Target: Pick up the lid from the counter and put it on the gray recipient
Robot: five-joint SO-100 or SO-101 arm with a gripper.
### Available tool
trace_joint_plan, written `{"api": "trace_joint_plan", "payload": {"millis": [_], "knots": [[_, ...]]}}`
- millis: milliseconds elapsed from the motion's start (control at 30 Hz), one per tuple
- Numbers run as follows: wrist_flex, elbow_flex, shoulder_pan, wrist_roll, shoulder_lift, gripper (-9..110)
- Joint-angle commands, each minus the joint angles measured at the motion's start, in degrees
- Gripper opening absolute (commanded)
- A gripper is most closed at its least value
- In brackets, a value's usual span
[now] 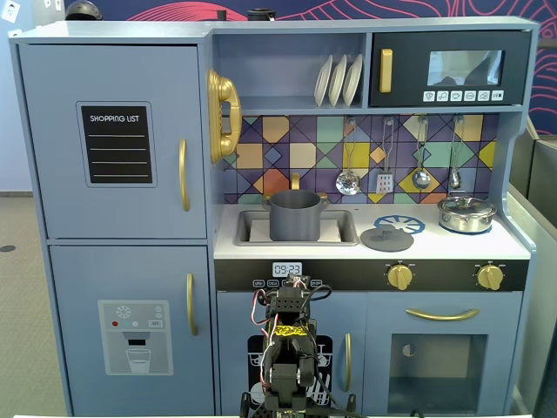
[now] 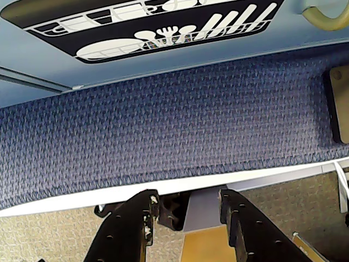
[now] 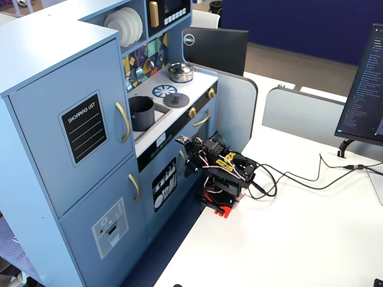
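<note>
Lid (image 1: pixel 386 239): flat on the counter, just right of the sink, overlapping the blue-and-white burner circle (image 1: pixel 400 225); untouched. Gray recipient (image 1: pixel 295 215): upright in the sink (image 1: pixel 345 228), open-topped. Gripper (image 2: pixel 188 210): folded low before the toy kitchen, well below counter level; jaws parted moderately, holding nothing. Silver pot (image 1: pixel 466 213): far right of counter. Risks: thin disc offers only a small knob, so a misaligned pinch may slip; rising arm may strike the counter edge
</note>
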Motion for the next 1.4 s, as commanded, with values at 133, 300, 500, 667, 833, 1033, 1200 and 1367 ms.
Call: {"api": "trace_joint_plan", "payload": {"millis": [133, 300, 500, 667, 833, 1033, 1200, 1367], "knots": [[10.1, -0.1, -0.1, 0.2, -0.6, 0], [9.3, -0.3, 0.6, -0.9, -0.6, 0], [2.5, -18.1, 6.4, -5.2, -11.6, 0], [1.3, -42.4, 14.0, -11.7, -23.6, 0], [-8.6, -53.3, 20.7, -12.8, -27.2, 0], [-33.9, -45.1, 32.5, -7.7, -22.9, 0], [-66.5, -29.7, 35.4, -6.2, -20.1, 0], [-68.9, -27.9, 36.8, -6.6, -21.8, 0]]}}
